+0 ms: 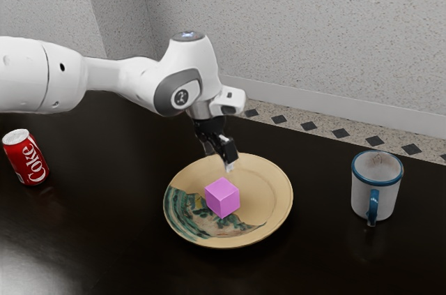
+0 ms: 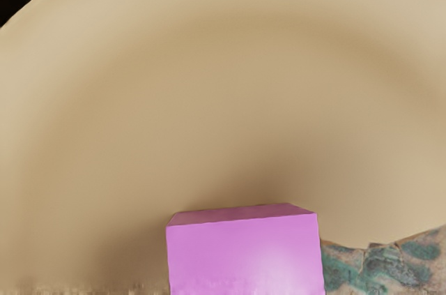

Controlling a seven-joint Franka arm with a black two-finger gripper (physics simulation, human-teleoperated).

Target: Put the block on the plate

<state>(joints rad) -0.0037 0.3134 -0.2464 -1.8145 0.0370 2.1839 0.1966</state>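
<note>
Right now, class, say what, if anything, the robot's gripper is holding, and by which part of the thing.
Nothing is held: the pink block sits on the plate, and the gripper is just above it.

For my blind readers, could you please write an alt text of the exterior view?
A pink block sits on a tan, partly painted plate, with a robot arm's black gripper close by. On the dark table are also a red Coke can, toward the exterior view's left, and a blue-rimmed white mug, toward its right.
</note>
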